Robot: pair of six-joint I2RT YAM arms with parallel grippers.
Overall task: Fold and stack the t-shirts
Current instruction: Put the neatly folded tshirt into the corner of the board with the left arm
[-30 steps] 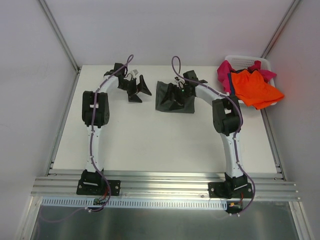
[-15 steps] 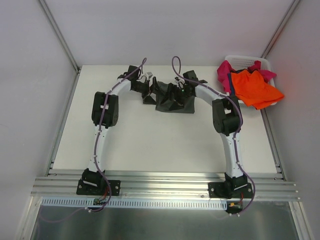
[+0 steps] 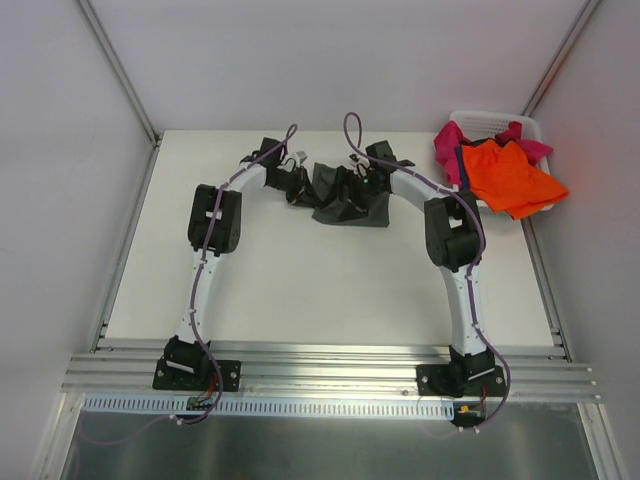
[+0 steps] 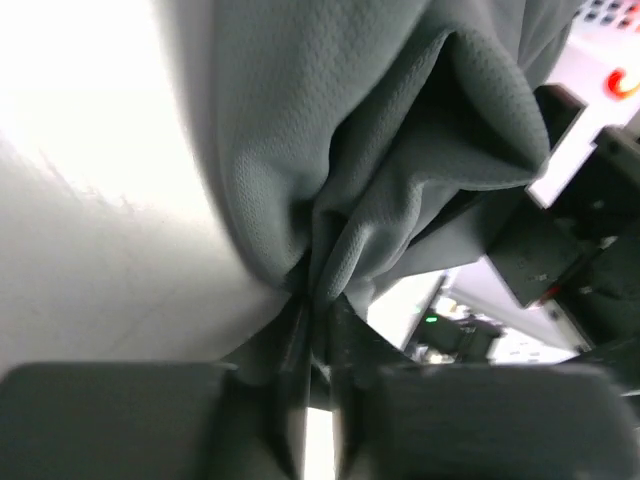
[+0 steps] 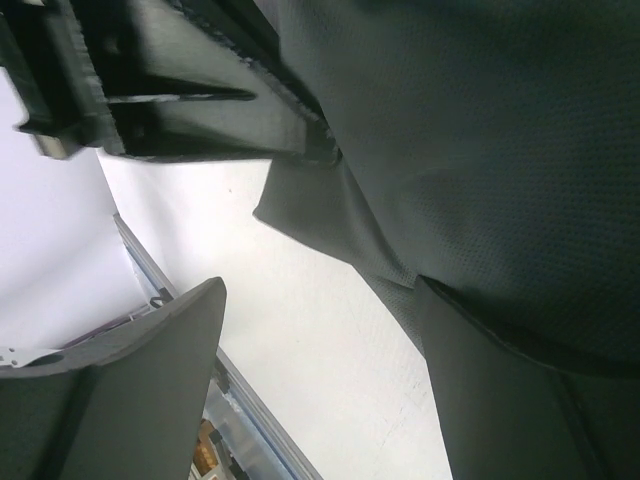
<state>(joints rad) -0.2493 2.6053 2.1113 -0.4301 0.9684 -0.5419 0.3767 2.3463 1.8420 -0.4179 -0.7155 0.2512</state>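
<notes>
we see the white table (image 3: 320,290) boxed in by pale walls on the left, far and right sides, with an aluminium rail (image 3: 330,365) along the near edge where both arm bases are bolted. a broad stretch of bare table top lies between that rail and the cloth, and more on the left side out to the wall. the right far corner is tighter: a white laundry basket (image 3: 492,122) sits there against the wall, and an orange t-shirt (image 3: 512,176) spills over its near rim, with a magenta t-shirt (image 3: 446,150) and a thin strip of dark blue cloth (image 3: 460,166) beside it.

the dark grey-olive t-shirt (image 3: 352,203) lies bunched at the far middle of the table, between the two wrists. it is crumpled into a peaked heap with deep folds, not flat. up close its weave is fine and dimpled (image 4: 300,130).

our left gripper (image 4: 318,300) is clamped tight on a pinched fold at the shirt's left edge, the cloth gathering into pleats right at the fingertips. our right gripper (image 5: 320,300) has its fingers spread wide with table showing between them; the shirt (image 5: 480,150) hangs against one finger, and nothing is pinched between the two.
</notes>
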